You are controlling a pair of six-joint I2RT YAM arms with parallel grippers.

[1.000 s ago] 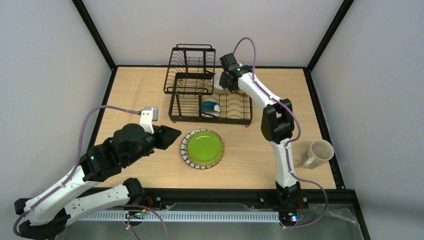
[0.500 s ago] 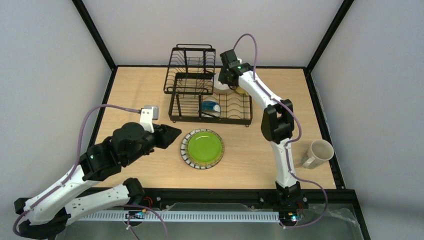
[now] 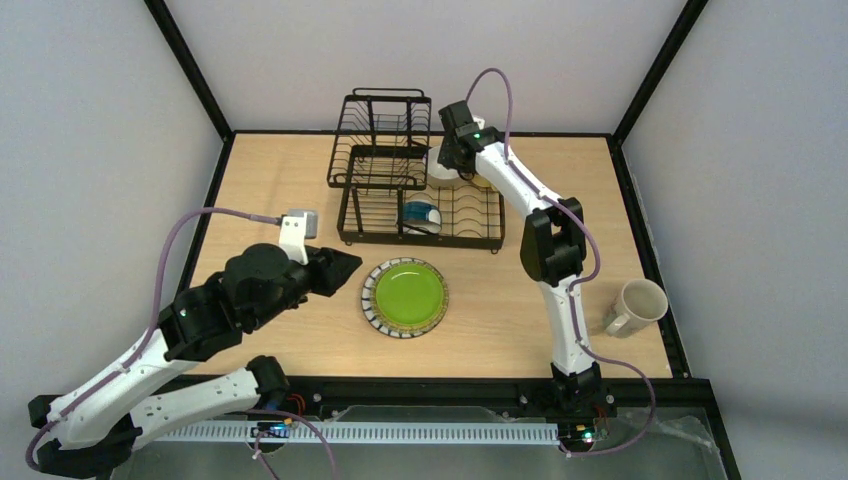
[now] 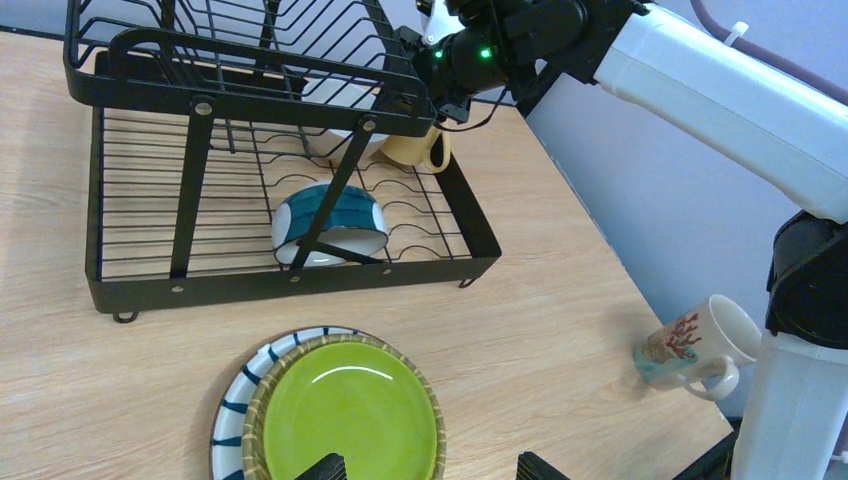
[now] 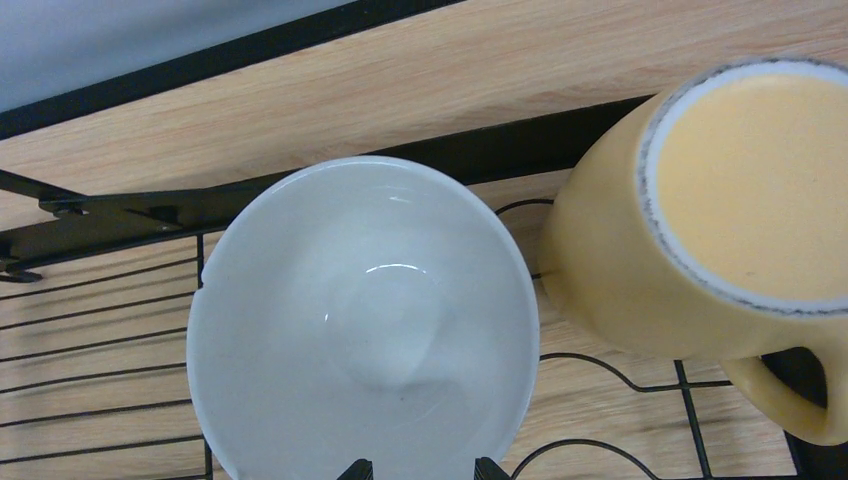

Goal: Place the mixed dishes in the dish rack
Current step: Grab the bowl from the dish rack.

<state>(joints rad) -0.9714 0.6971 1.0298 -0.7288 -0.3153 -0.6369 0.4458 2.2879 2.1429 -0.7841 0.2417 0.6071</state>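
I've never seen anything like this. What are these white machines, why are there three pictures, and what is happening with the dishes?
These are two robot arms bolted to the near edge of a wooden table. Each ends in a two-finger gripper. One picture comes from a fixed camera overhead. The other two come from small cameras on the wrists, looking past each arm's own fingers.

A black wire dish rack stands on the table. A blue bowl, a white bowl and a yellow mug are already in its lower tray. A green plate, stacked on a blue-striped white one, and a cream mug wait on the table.

The right gripper hovers over the white bowl, fingers apart, holding nothing. The left gripper is open and empty beside the plates.
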